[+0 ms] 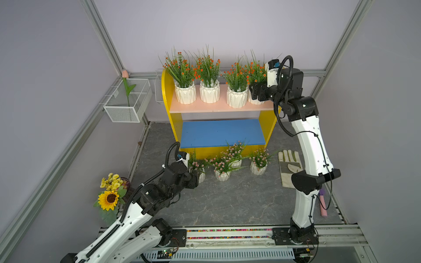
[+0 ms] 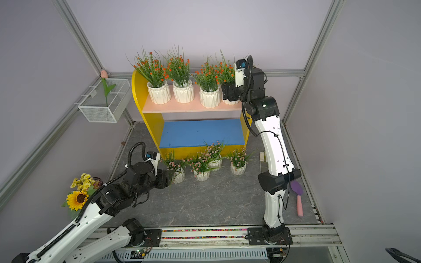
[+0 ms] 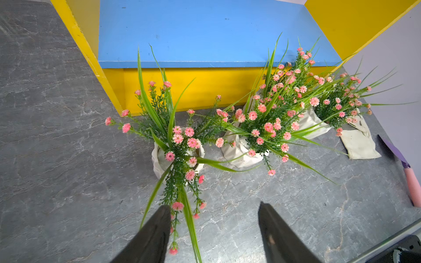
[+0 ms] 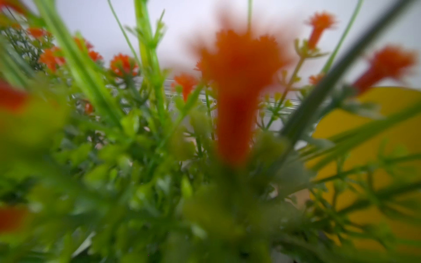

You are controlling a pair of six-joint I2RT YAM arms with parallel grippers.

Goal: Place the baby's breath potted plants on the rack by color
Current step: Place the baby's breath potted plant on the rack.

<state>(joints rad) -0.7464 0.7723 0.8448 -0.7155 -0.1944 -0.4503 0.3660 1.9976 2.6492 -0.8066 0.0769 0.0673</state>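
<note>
**Step in hand.** Sorting stands about half done. The two-level yellow wooden rack [image 1: 168, 98] carries four white ribbed pots of orange-flowered baby's breath [image 1: 185, 93] in a row on its salmon-pink upper board [image 1: 205, 107]. Its blue lower board [image 1: 221, 133] is bare. Four matching pots of pale pink-flowered baby's breath [image 1: 222, 175] stand on the grey marbled bench [image 1: 227, 200] just in front of the rack, none yet shelved.

**Right side.** The right pincer [image 1: 254, 91] is level with the upper board, against the rightmost orange plant [image 1: 256, 71]. Its jaws stand wide. Both top views hide the contact and the right wrist view shows only blurred foliage, so I cannot tell whether it grips the pot or stands clear. The pot appears to sit on the board.

**Left side.** The left pincer [image 3: 214, 206] is low over the bench, jaws well apart and empty, pointed at the nearest pink plant [image 3: 180, 145]. Trailing sprigs lie beside one finger [image 3: 157, 227]. The pot itself is ahead of the fingertips, not between them.

**Judgement.** The left arm is on approach to the first pink pot. The next move calls for advancing until the jaws straddle the pot body below the foliage. They must then close, lift and set the pot on the blue board. The neighbouring pink plant [image 3: 257, 136] stands near with blades crossing, so snagging is a risk.
</note>
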